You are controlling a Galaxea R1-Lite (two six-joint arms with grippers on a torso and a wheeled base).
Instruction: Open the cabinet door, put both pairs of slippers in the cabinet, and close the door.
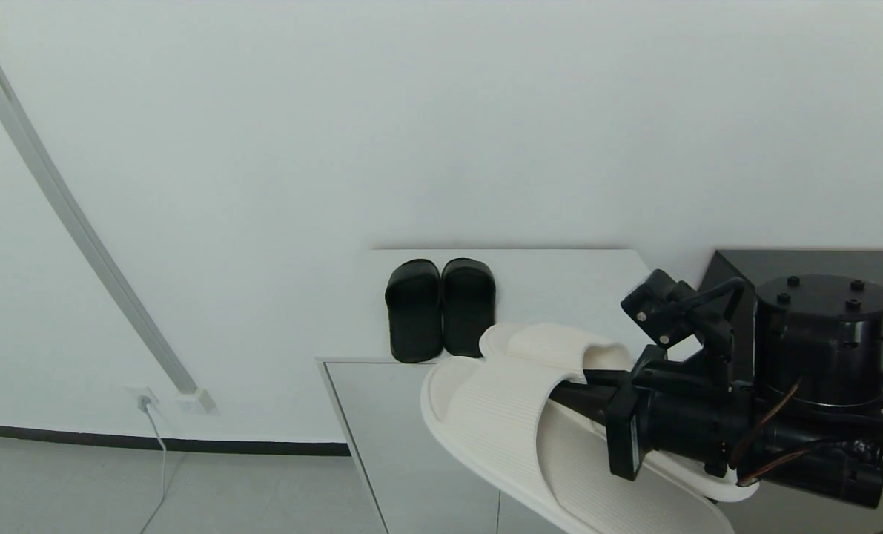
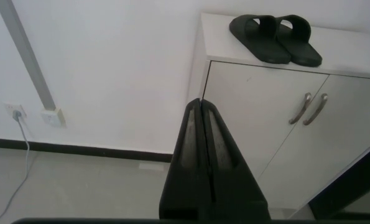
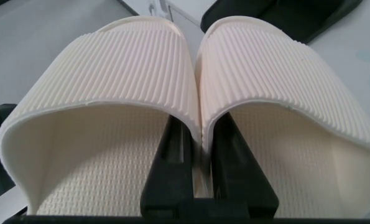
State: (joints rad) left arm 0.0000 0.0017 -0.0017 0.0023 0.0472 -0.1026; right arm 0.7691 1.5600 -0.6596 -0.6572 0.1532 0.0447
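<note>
The white cabinet (image 2: pixel 259 124) stands ahead of the left tool (image 2: pixel 201 111) with both doors closed. Its two metal handles (image 2: pixel 309 109) sit side by side where the doors meet. The left tool has its fingers pressed together on nothing and is held out in front of the doors, apart from them. The cream ribbed slippers (image 1: pixel 500 415) are carried as a pair by the right tool (image 3: pixel 200 134). One finger sits inside each strap, and the two inner strap walls are clamped between them. This pair seems to hang over the front edge of the cabinet top, though I cannot tell whether it touches. Just past the right tool's tips, the black slippers (image 1: pixel 441 308) lie side by side on the cabinet top.
</note>
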